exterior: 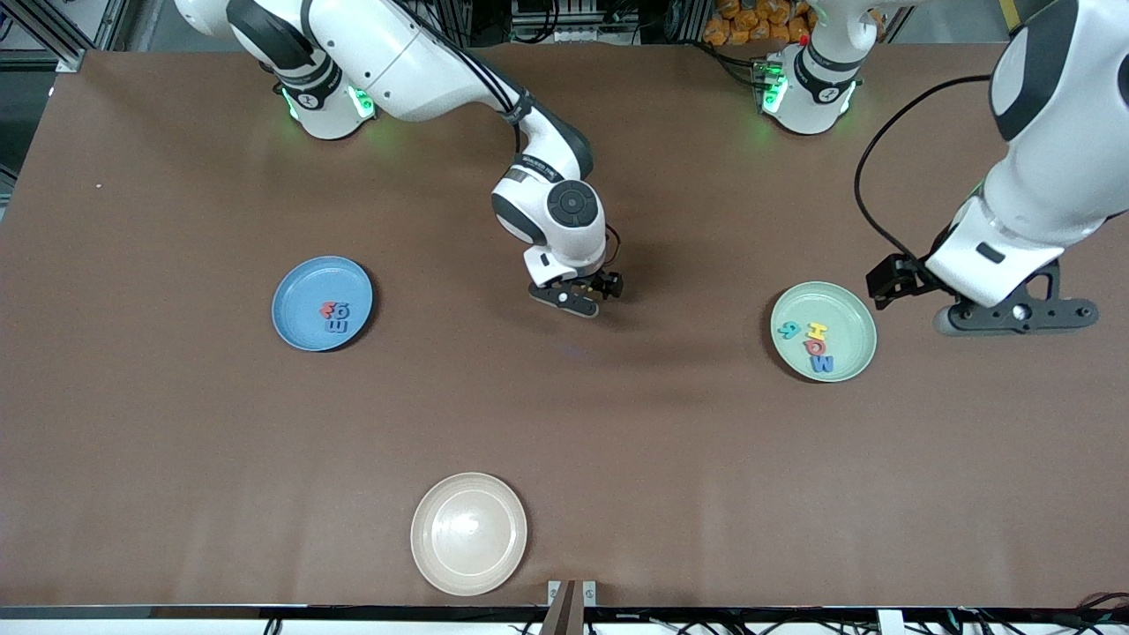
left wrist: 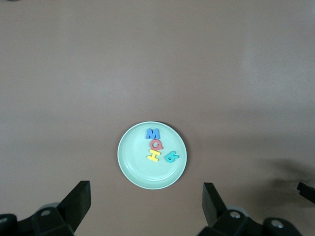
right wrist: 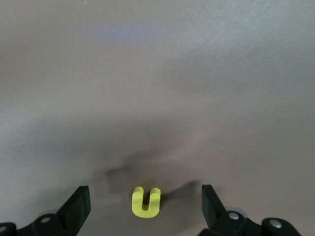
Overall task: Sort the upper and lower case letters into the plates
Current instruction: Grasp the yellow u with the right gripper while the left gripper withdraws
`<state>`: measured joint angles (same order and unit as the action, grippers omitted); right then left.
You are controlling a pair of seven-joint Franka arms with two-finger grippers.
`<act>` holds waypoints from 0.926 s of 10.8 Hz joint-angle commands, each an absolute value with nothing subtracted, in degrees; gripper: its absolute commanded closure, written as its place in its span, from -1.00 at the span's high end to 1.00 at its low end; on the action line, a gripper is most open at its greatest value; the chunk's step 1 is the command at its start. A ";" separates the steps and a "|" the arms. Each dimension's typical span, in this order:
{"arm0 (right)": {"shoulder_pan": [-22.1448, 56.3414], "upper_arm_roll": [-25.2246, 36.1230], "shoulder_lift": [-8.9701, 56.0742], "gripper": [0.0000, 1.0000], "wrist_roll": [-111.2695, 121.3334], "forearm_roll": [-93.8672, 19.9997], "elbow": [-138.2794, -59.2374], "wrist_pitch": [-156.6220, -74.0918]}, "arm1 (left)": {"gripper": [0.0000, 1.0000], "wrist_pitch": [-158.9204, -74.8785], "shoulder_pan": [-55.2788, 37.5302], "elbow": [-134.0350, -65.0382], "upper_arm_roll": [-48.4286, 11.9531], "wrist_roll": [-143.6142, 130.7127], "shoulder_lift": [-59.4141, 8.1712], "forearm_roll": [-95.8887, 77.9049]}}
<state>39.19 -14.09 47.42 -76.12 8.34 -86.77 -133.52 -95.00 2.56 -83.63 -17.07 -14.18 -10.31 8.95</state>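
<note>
Nearest the front camera sits a cream-white plate [exterior: 468, 533], empty and no part of the sort. Farther up the table lie the two sorting plates: the light blue plate [exterior: 300, 300] toward the right arm's end, carrying a small cluster of red and blue letters [exterior: 335, 317], and the mint green plate [exterior: 847, 335] toward the left arm's end, carrying a blue M, a red-pink letter, a yellow H and a teal letter [left wrist: 156, 145]. One letter remains on the bare table: a yellow u-shaped letter [right wrist: 145, 201], seen only in the right wrist view. It lies flat between the two spread fingers of the right gripper [exterior: 578, 298], midway from each, its two prongs pointing away from the wrist. The right gripper is wide open, holds nothing and hangs low over mid-table, between the two sorting plates. The left gripper [exterior: 1014, 313] is likewise wide open and empty, raised near the mint green plate; that arm is moving. In judgement, the right arm is plainly the nearer to the yellow letter, and a straight descent should bracket the letter across its width.
</note>
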 commanded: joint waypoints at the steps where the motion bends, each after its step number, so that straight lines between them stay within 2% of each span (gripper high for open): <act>1: 39.64 -14.24 49.13 1.00 -77.96 9.85 -84.38 -133.51 | 1.00 -93.17 2.81 -84.37 -17.05 -12.83 -7.74 8.00; 4: 39.73 -14.24 49.57 1.00 -80.67 9.84 -84.46 -135.26 | 1.00 -91.76 2.29 -84.46 -17.84 -12.74 -6.16 7.56; 6: 39.90 -14.24 49.57 0.76 -80.68 9.84 -84.81 -135.26 | 1.00 -89.58 -0.78 -84.46 -15.66 -12.75 -5.89 7.73; 7: 39.90 -14.24 49.57 0.71 -80.94 9.58 -84.81 -135.35 | 1.00 -88.08 -0.27 -84.20 -15.47 -12.57 -5.89 7.47; 9: 39.90 -14.24 49.57 0.35 -81.30 9.58 -85.08 -135.26 | 1.00 -84.75 -0.26 -84.55 -14.07 -11.87 -2.57 6.68; 10: 39.99 -14.24 49.57 0.28 -81.30 9.58 -85.34 -135.18 | 1.00 -82.29 0.43 -84.29 -14.06 -11.60 -2.29 5.03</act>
<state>39.54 -14.10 48.64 -79.50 8.35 -86.08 -134.92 -85.39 0.01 -83.57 -15.12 -13.46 -5.21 7.98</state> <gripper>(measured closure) 0.300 0.000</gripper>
